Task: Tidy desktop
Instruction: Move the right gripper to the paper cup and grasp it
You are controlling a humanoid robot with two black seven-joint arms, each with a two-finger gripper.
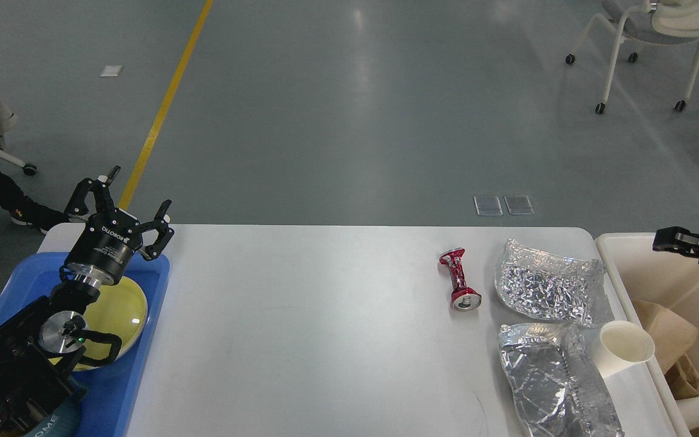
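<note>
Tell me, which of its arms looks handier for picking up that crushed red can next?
Probably the right. The right gripper hangs over the cream bin, just beyond the foil wrappers from the crushed red can. The left gripper hovers open above the blue tray, across the whole desktop.

Most of the right gripper (665, 239) runs off the right edge above the cream bin (628, 243), its fingers too small to separate. That bin is cropped too, as is the lower foil sheet (553, 379) left of it
</note>
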